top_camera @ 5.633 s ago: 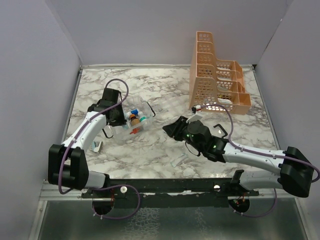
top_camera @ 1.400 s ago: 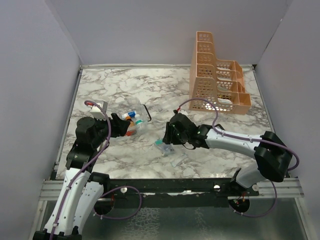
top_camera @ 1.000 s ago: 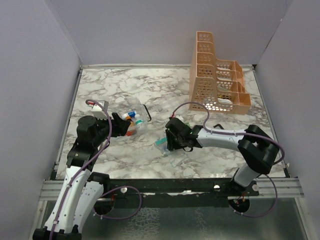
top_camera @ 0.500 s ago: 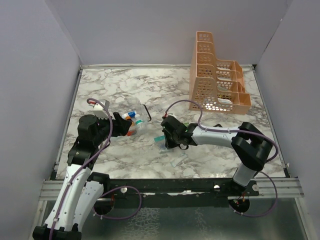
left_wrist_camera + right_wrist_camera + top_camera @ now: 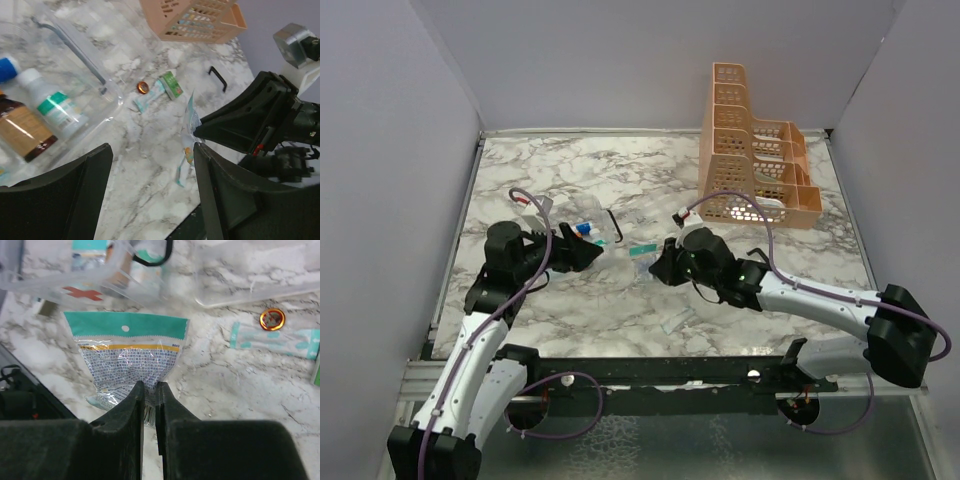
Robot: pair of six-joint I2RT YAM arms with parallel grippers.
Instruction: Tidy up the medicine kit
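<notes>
The medicine kit is a clear plastic box with a red cross and a black handle. It holds a white bottle and a brown bottle. My right gripper is shut on the lower edge of a teal-topped printed packet, which hangs above the table just right of the box. My left gripper is open with nothing between its fingers, hovering beside the box and pointing towards the packet.
On the marble lie a small orange round disc, a teal strip, a green box and another sachet. A loose black handle lies behind the right arm. An orange basket rack stands at the back right.
My right gripper has shut on the packet and lifted it off the table, up and towards the box. My left gripper has opened wide and swung right.
</notes>
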